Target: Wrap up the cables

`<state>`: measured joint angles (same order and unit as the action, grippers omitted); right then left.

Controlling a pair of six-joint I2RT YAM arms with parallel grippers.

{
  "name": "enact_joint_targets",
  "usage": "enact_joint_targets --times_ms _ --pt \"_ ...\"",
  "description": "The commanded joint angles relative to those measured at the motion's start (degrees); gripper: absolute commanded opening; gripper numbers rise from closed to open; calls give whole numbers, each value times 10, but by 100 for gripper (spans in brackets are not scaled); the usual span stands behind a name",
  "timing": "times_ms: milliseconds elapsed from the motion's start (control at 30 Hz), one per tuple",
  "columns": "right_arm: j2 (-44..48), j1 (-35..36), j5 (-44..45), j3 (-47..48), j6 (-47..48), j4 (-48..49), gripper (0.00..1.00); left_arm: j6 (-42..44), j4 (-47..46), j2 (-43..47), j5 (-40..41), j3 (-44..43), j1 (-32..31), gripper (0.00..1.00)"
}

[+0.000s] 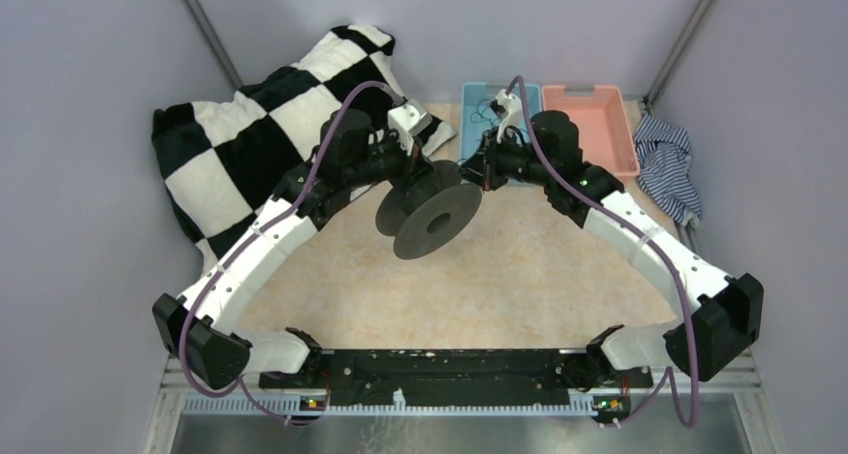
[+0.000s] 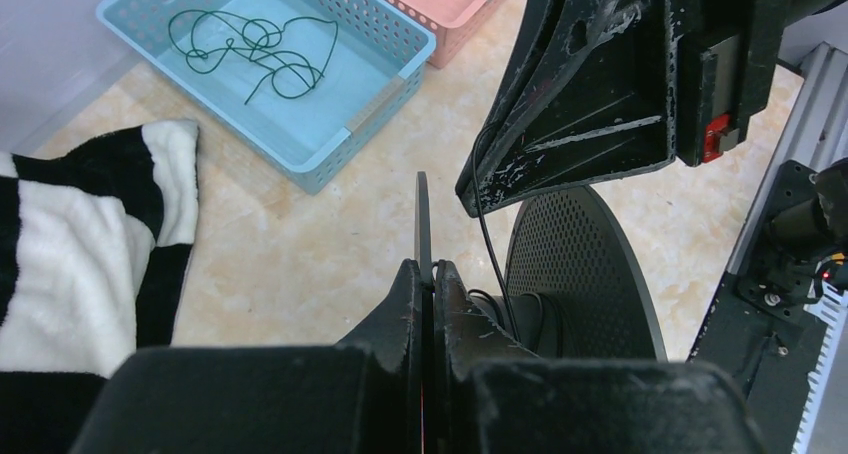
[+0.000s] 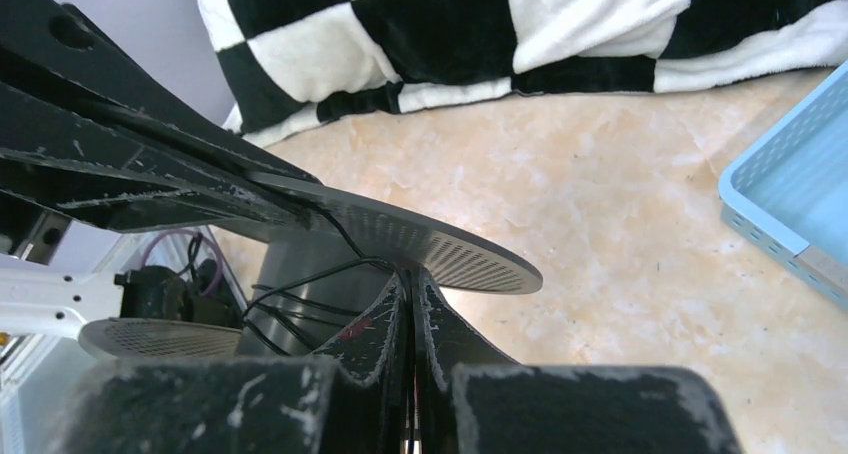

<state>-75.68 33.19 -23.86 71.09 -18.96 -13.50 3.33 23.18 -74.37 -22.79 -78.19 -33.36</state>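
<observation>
Left end effector (image 2: 425, 267) on spool (image 2: 585, 264), elbow-out

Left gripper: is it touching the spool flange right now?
Touching. The left wrist view shows the left gripper shut on the spool flange, its thin edge pinched between both fingers with no gap.

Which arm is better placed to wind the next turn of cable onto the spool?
Right, probably. The right gripper pinches the cable running to the spool, while the left gripper is busy clamping the spool's flange.
</observation>
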Motion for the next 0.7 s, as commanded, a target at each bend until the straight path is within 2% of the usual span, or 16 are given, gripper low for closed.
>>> enact_joint_targets --times_ms 0,167,400,667 --pt "12 -4 -12 -9 39 -20 0 -7 -55 24 -23 -34 7 0" --pt "11 -4 -18 -40 59 -1 1 -17 -61 23 -39 -48 9 0" --pt "29 -5 -44 -128 65 91 0 -8 -27 9 -70 -96 20 0" --pt "86 -4 -190 -247 126 244 0 -23 1 -26 -197 -135 54 0"
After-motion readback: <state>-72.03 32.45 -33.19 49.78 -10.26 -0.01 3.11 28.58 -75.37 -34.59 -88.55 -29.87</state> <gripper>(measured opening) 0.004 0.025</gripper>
